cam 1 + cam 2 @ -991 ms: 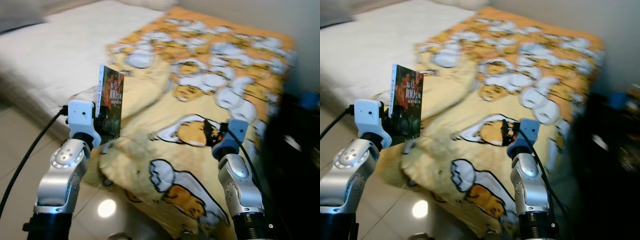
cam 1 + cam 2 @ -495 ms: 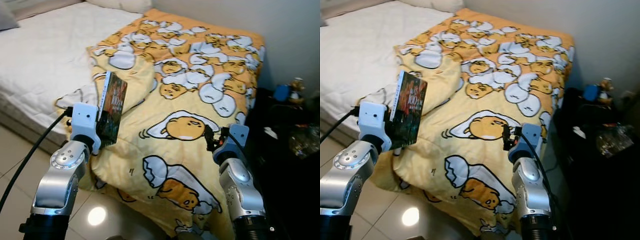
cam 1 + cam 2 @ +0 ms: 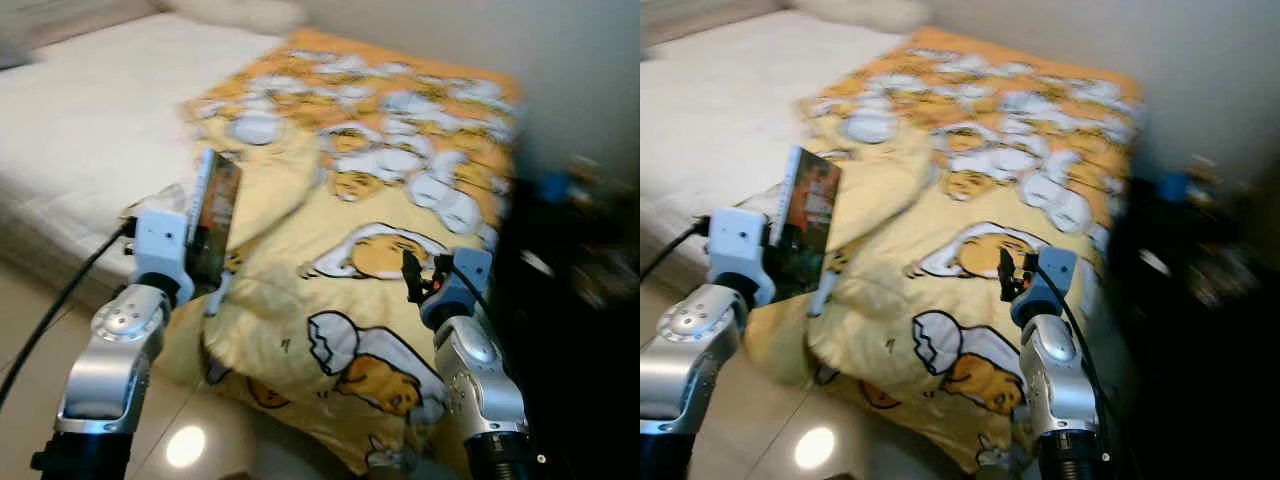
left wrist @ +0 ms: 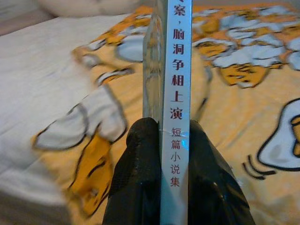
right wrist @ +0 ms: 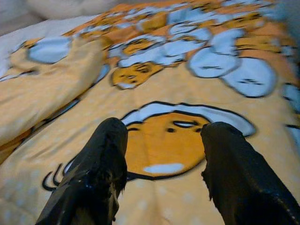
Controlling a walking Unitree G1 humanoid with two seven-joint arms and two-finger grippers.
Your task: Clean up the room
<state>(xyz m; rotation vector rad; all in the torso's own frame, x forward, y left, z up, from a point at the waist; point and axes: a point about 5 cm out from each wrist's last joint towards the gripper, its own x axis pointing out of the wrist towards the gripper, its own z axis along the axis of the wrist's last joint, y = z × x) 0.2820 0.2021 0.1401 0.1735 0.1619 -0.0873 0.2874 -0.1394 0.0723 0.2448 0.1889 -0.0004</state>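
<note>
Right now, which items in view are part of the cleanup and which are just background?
In the job:
- book, clamped upright in the left tool
- right tool, open over the blanket

Just there:
- yellow egg-print blanket
- white mattress
- dark side furniture, clutter too blurred to name

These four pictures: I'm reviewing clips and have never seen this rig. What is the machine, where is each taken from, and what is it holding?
It is a walking humanoid robot with two silver arms, each ending in two black fingers. The two wide pictures come from cameras on its head, looking down at a bed with a yellow cartoon-egg blanket. The other two are taken from each wrist, looking along the fingers. The left gripper is clamped on an upright book, spine toward the wrist camera. The right gripper is open and holds nothing, above the blanket. The head views are blurred.
</note>
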